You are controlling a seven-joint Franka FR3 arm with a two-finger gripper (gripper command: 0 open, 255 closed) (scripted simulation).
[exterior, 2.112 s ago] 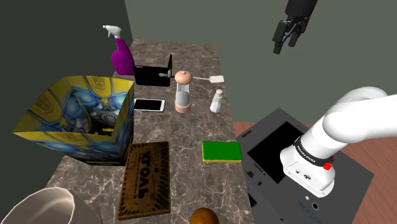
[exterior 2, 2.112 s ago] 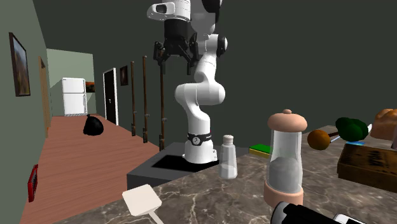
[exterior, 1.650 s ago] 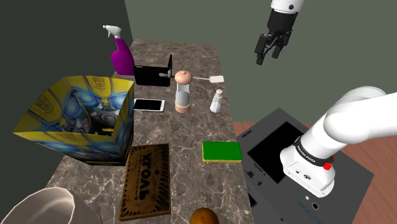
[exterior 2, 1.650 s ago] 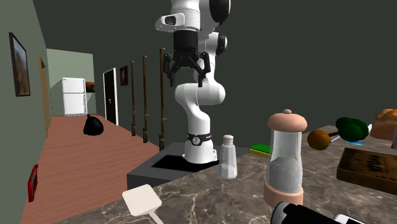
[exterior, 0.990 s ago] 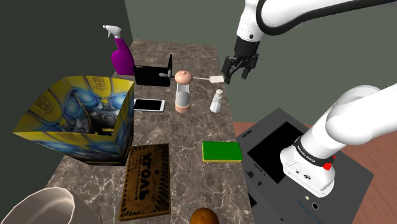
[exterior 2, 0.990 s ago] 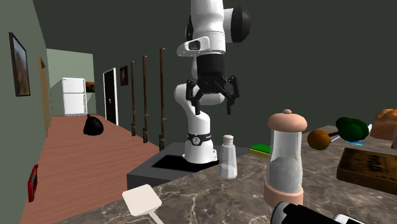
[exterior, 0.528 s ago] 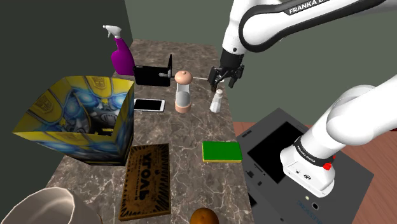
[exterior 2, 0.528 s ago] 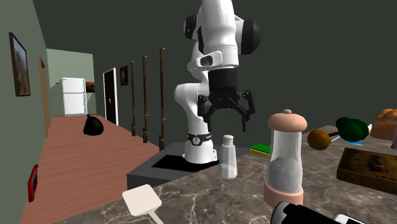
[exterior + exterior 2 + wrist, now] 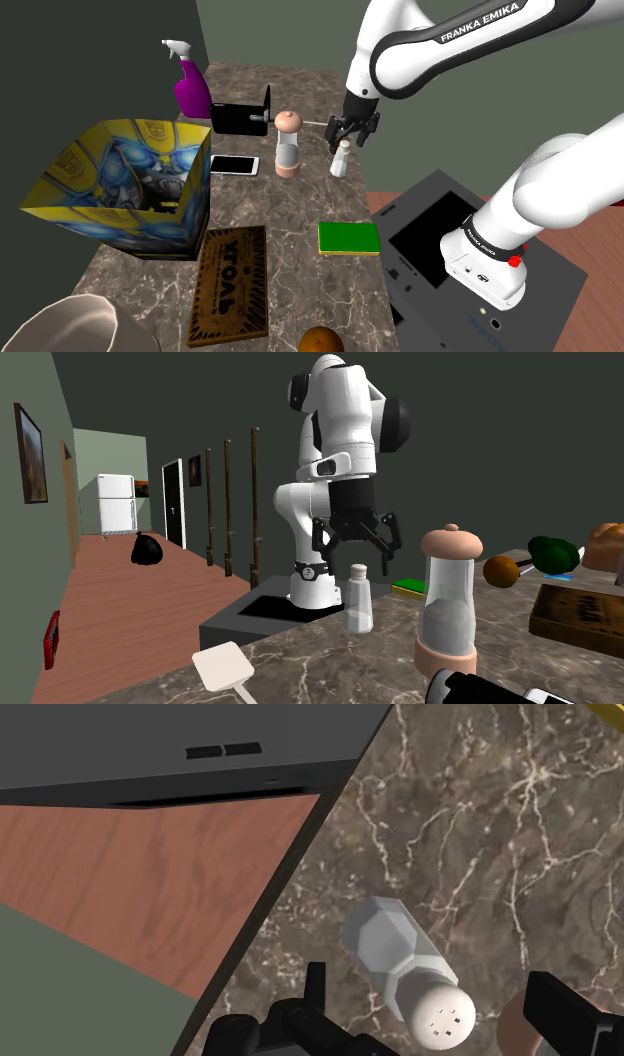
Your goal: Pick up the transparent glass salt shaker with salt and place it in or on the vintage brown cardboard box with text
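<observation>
Near the stand-side edge of the brown marbled surface, we find the pale grey salt shaker standing upright, its white perforated cap on top. It stands on the marble just beside a taller grinder with a pinkish top and base, the two apart.

Directly over the shaker hangs the black tool at the end of the white arm, pointing down. We see it spread wide: in the wrist view its fingers stand far apart, with the shaker's cap between them and touched by neither. From the second exterior view the tool sits just above the shaker, its tips about level with the cap, and we make out no contact there either.

Well apart from the shaker, towards the shoulder view's bottom, the flat brown box with dark lettering lies on the surface. It is beside a tall open yellow and blue box. Between the shaker and the brown box we note a green sponge by the edge, and a white phone lies beyond the grinder.
</observation>
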